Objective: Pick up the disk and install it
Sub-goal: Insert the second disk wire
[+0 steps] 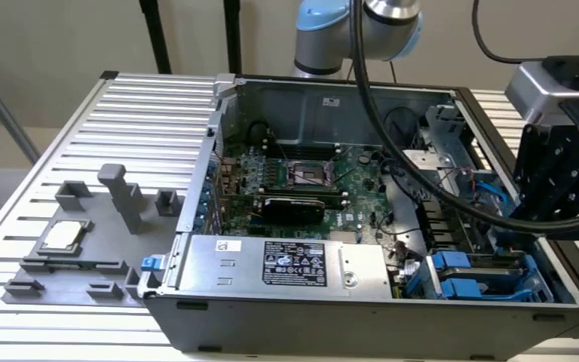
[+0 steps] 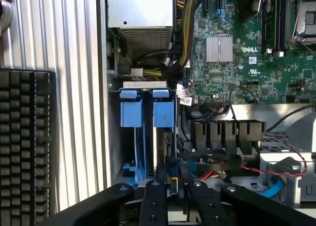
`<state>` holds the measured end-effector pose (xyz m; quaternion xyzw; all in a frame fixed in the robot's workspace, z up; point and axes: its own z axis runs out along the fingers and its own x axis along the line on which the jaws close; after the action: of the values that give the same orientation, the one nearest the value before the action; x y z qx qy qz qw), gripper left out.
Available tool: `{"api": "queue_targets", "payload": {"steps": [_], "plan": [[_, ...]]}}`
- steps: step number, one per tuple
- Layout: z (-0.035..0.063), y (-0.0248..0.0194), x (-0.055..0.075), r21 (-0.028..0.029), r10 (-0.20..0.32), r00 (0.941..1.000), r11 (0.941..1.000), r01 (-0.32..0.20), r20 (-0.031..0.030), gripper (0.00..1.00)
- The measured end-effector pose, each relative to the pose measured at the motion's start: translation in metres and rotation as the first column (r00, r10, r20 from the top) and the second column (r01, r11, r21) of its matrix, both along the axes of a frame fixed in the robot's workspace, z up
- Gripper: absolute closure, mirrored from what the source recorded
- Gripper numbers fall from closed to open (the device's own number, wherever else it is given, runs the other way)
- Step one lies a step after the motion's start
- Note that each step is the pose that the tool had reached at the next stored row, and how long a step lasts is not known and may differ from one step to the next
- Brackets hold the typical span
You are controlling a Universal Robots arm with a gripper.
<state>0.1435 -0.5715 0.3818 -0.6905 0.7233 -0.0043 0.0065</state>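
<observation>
Gripper (image 1: 561, 173) hovers over the open computer case's (image 1: 370, 302) right end in the exterior view, and the disk (image 2: 163, 157) stands on edge in the drive bay, directly ahead of the fingers (image 2: 153, 206), its long axis running straight away from them, blue carrier tabs (image 2: 147, 112) at the far end; fingers look nearly closed on nothing, just short of the disk

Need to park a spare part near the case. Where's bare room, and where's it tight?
Free: the ribbed table between the grey fixture block and the table's far edge, beside the computer case wall. Crowded: the case interior, packed around the motherboard, cables and blue drive carriers; the gripper hangs over that corner.
</observation>
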Motion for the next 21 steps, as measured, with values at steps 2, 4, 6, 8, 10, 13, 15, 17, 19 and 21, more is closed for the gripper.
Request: {"api": "queue_targets", "payload": {"steps": [2, 4, 6, 8, 10, 13, 15, 17, 19, 21], "plan": [[0.0015, 0.0, -0.001, 0.0004, 0.0, 1.0, 1.0, 0.0, 0.0002, 0.0], [0.0016, 0.0, -0.004, 0.0004, 0.0, 1.0, 1.0, 0.0, 0.0007, 0.0], [0.0016, 0.0001, -0.008, 0.0001, 0.0, 1.0, 1.0, 0.0, 0.002, 0.0], [0.0013, 0.0003, -0.012, 0.0001, 0.0, 1.0, 1.0, 0.0, 0.0032, 0.0], [0.0006, 0.0006, -0.014, 0.0, 0.0, 1.0, 1.0, 0.0, 0.0043, 0.0], [-0.0008, 0.0011, -0.015, -0.0008, 0.0, 1.0, 1.0, 0.0, 0.0061, 0.0], [-0.002, 0.0016, -0.015, -0.0012, 0.0, 1.0, 1.0, 0.0, 0.0085, 0.0], [-0.0032, 0.0019, -0.015, -0.0015, 0.0, 0.9999, 1.0, 0.0, 0.0102, 0.0], [-0.0044, 0.0021, -0.015, -0.0025, 0.0, 0.9999, 1.0, 0.0, 0.0114, 0.0], [-0.0058, 0.0022, -0.015, -0.0032, 0.0, 0.9999, 1.0, 0.0, 0.0124, 0.0]]}}
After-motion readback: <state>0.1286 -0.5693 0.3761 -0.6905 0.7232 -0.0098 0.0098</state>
